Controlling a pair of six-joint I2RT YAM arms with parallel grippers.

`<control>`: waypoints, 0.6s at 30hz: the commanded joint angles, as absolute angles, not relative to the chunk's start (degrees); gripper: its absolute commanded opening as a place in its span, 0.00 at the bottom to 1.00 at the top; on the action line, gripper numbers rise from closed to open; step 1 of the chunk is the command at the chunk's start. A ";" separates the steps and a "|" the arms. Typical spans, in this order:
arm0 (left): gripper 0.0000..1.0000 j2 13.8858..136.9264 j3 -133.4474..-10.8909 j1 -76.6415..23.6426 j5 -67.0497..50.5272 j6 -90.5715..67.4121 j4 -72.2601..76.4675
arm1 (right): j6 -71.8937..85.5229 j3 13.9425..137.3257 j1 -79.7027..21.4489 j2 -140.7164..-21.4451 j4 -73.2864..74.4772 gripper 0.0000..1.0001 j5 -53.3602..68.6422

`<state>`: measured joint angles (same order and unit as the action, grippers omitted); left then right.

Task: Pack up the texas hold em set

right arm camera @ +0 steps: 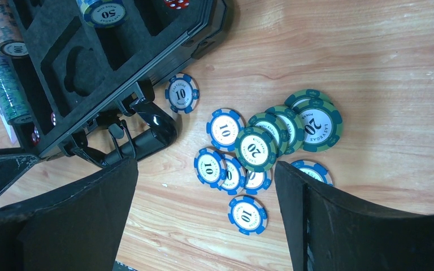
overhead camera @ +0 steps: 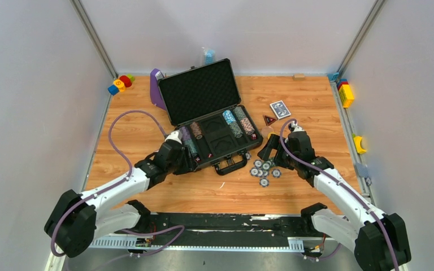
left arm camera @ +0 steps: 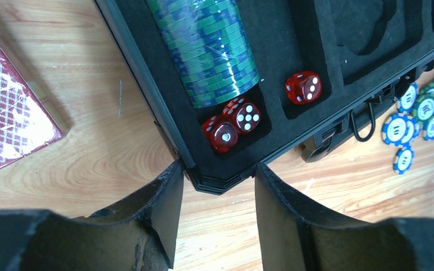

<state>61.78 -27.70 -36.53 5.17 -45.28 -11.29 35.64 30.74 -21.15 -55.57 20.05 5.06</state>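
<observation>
The dark grey briefcase lies open mid-table, with chip stacks in its foam tray. My left gripper is closed on the case's front-left corner. In the left wrist view its fingertips flank that corner, near a green chip stack and three red dice. My right gripper is open and empty over several loose blue and green chips. In the right wrist view those chips lie between and beyond its fingers. The case handle is at left.
A red card deck lies on the table left of the case. A blue deck and a dark red triangular piece lie right of it. A purple stand is behind the lid. Toy blocks sit at the far corners.
</observation>
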 commanded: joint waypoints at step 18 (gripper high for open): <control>0.15 53.30 -22.07 -23.47 16.18 -51.00 -16.59 | 33.40 31.95 -21.18 -54.18 18.27 0.93 4.39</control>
